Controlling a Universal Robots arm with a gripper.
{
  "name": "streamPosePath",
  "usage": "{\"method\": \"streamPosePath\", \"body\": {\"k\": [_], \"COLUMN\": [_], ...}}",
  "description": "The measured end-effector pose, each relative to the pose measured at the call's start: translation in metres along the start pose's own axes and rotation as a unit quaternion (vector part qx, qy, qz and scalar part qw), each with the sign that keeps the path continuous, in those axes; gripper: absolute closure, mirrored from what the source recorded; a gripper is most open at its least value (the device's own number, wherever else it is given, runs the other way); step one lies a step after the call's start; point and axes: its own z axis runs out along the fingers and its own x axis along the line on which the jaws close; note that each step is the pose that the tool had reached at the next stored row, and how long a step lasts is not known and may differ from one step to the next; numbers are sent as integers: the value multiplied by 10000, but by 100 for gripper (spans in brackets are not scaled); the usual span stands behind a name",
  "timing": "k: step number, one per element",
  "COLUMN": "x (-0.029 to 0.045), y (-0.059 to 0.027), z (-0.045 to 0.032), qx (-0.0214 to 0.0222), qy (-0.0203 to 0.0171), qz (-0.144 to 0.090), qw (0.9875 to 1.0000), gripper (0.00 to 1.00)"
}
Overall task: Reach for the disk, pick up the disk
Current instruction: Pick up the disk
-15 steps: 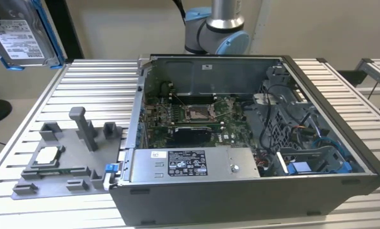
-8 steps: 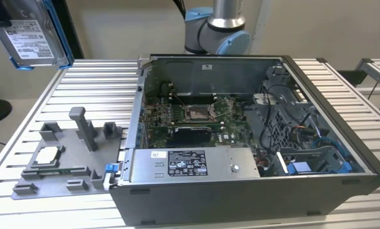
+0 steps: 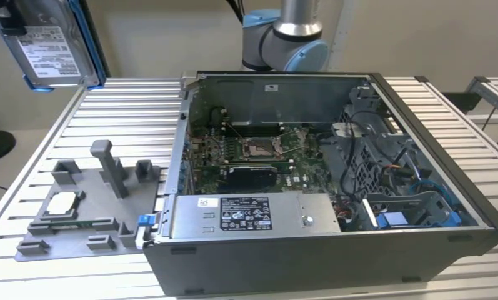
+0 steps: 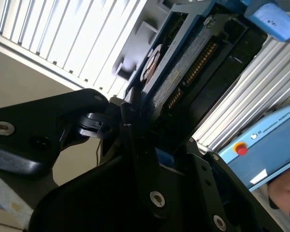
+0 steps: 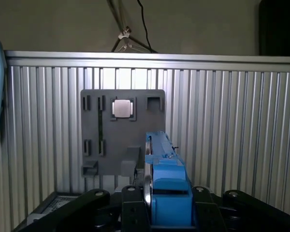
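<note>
The disk (image 3: 55,47), a silver-grey hard drive with a white label and a blue frame, hangs high above the table at the exterior view's left. It is clear of the slatted table and the grey fixture plate (image 3: 82,215) below. My gripper (image 3: 11,22) is shut on it at its upper end. In the first wrist view the disk (image 5: 163,176) stands edge-on between the black fingers (image 5: 130,205) of my gripper (image 5: 163,200). In the second wrist view the disk (image 4: 183,72) shows its underside and connector pins, clamped by the gripper (image 4: 135,130).
An open computer case (image 3: 448,250) fills the table's middle and right, with a long grey metal box (image 3: 257,215) at its front. The fixture plate (image 5: 121,130) carries a small white-faced chip (image 5: 122,108). A hand holds a teach pendant (image 4: 270,145) at the side.
</note>
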Motion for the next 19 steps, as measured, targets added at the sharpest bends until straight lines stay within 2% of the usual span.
{"method": "streamPosePath", "body": {"k": [8,19], "x": [1,3], "y": [-180,-484], "z": [3,8], "qx": [0,0], "qy": [0,0], "qz": [0,0], "qw": [10000,10000], "gripper": [100,100]}}
